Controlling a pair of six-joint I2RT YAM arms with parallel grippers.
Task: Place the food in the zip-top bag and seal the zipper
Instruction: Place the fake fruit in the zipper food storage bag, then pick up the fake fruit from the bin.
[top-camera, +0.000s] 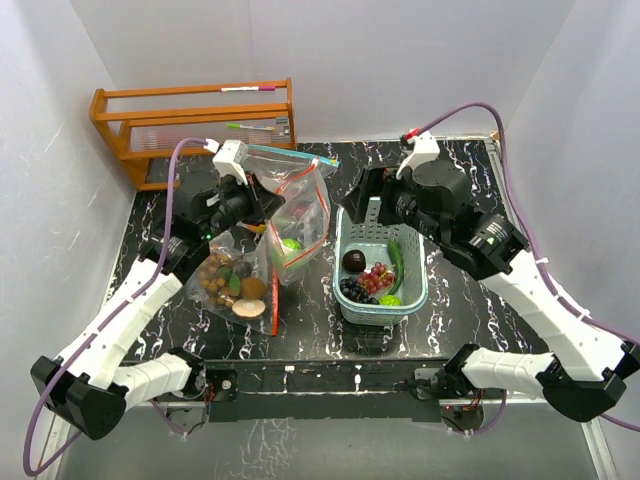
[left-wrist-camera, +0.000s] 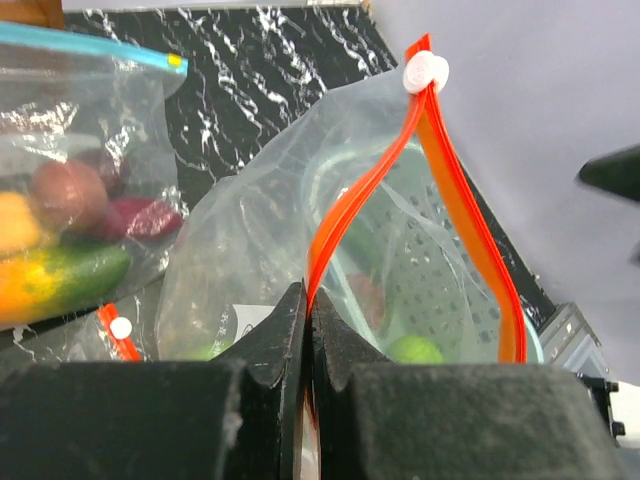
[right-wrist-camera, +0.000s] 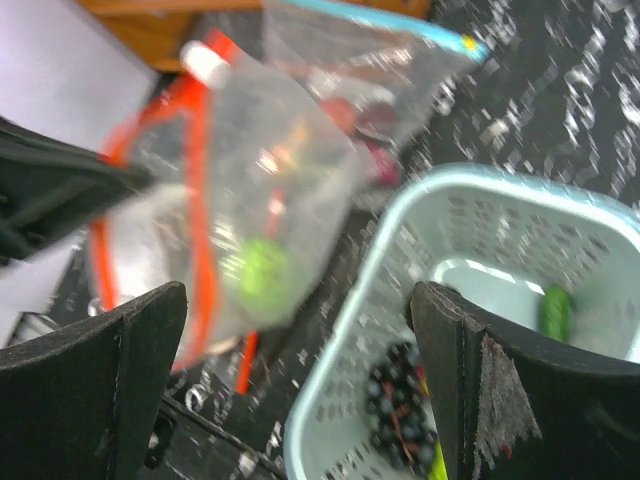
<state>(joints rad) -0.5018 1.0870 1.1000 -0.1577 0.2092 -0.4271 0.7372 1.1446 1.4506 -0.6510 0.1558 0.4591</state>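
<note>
My left gripper is shut on the orange-red zipper edge of a clear zip-top bag, holding it upright with its mouth open. In the left wrist view the jaws pinch the zipper strip, and the white slider sits at the far end. A green fruit lies inside the bag. More food lies in the teal basket: a dark red fruit, red grapes, dark grapes and a green cucumber. My right gripper is open and empty above the basket's far left rim.
A second bag holding mixed food lies on the table left of the held bag. A blue-zipper bag with food stands behind it. A wooden rack stands at the back left. White walls enclose the black marbled table.
</note>
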